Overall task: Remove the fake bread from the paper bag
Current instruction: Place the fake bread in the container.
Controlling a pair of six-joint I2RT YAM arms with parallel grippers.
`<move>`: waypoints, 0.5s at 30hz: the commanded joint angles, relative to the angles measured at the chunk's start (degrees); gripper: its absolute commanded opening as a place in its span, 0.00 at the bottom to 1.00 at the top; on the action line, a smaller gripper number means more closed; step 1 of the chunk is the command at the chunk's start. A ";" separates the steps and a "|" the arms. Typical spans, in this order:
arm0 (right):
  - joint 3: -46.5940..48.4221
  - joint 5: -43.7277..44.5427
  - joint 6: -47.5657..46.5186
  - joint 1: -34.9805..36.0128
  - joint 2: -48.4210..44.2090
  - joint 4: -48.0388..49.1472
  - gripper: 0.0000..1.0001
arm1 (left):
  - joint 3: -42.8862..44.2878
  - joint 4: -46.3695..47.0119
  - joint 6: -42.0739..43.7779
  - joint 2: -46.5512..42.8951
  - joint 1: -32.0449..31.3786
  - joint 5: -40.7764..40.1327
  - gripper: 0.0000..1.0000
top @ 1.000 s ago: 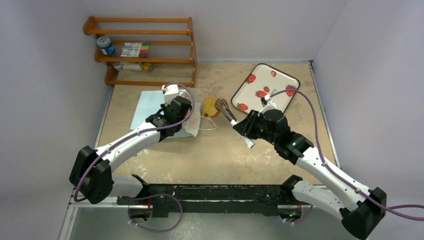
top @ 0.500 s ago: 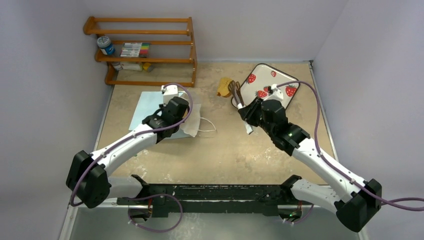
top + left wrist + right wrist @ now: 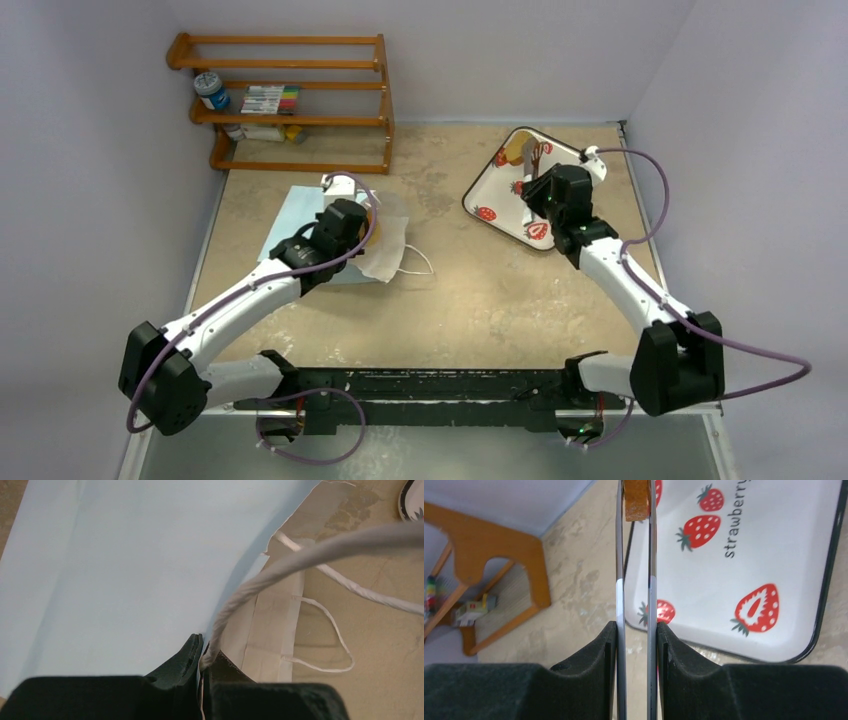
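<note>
While left gripper [image 3: 201,652] pinches paper bag's [image 3: 125,570] cord handle [image 3: 260,577], right gripper [image 3: 636,630] squeezes tongs [image 3: 652,555]; tongs clamp bread slice [image 3: 636,502] over tray [image 3: 784,555] rim.

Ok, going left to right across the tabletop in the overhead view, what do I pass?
Light blue paper bag → its loose white cord handle → strawberry-print tray, with the fake bread piece in the tongs over its far edge. The wooden rack overlaps the bag, so it's left out.
</note>
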 commanded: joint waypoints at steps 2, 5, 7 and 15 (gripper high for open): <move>3.63 -3.41 -0.05 -5.21 3.88 11.07 0.00 | -1.35 1.25 2.08 -4.60 0.26 6.00 0.00; 4.09 -4.80 0.46 -7.33 6.45 12.92 0.00 | -2.09 0.35 2.36 -5.86 0.26 7.63 0.00; 4.33 -5.31 0.74 -8.30 8.09 13.77 0.00 | -2.38 -0.35 2.51 -6.55 0.26 7.96 0.00; 4.14 -7.38 1.85 -11.25 12.73 16.76 0.00 | -3.08 -1.50 2.69 -7.88 0.26 8.77 0.00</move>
